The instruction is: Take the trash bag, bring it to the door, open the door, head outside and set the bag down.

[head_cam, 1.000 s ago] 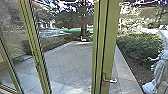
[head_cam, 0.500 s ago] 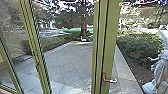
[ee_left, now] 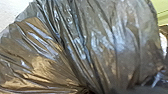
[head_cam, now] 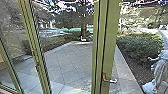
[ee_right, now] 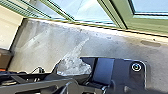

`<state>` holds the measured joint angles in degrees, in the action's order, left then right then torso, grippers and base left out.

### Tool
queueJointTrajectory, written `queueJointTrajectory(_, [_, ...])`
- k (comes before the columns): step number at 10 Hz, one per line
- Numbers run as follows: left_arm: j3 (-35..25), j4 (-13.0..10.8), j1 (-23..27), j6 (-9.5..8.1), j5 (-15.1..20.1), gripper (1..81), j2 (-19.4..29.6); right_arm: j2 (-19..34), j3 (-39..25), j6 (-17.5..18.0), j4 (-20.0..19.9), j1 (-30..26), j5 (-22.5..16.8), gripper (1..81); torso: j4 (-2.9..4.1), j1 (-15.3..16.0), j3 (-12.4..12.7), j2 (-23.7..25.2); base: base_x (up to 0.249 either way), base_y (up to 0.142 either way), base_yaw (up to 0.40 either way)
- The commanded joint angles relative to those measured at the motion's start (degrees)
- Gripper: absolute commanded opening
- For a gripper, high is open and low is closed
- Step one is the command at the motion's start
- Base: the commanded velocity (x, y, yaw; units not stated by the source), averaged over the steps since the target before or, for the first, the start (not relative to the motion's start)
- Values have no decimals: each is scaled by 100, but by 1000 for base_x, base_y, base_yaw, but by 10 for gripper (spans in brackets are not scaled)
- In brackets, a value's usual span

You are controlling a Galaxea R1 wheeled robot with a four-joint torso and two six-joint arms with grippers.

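The green-framed glass door [head_cam: 105,45] stands in front of me in the head view, its metal handle [head_cam: 110,81] low on the thick upright. The trash bag [ee_left: 105,45], dark, shiny and see-through, looms large in the left wrist view. Its folds draw together tightly at my left gripper [ee_left: 91,91], which is shut on the bag. In the right wrist view, a crumpled clear plastic piece [ee_right: 73,67] shows beside the robot's dark plate; whether it belongs to the bag I cannot tell.
Beyond the glass lie a paved yard [head_cam: 67,62], a bush [head_cam: 140,46] and a tree [head_cam: 83,27]. A pale shape [head_cam: 160,72], perhaps a reflection, is at the right. The grey indoor floor [ee_right: 112,47] meets the glass front; a brown box [ee_right: 5,58] stands near the wall.
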<state>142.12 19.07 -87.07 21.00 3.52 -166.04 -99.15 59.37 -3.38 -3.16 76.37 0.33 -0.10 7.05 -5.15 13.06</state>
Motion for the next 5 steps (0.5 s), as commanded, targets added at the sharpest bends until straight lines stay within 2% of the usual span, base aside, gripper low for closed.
queueJointTrajectory(1, [-61,27,238,18,447,10,9,647,-453,12,-396,-741,-656,811,0,0,0,0,0,0,0])
queueJointTrajectory(3, [-61,18,238,18,447,10,0,823,-612,12,-669,-1214,-903,811,0,0,0,0,0,0,0])
queueJointTrajectory(5, [-61,19,238,18,447,10,0,1008,-726,21,-1080,-1951,-1454,811,0,0,0,0,0,0,0])
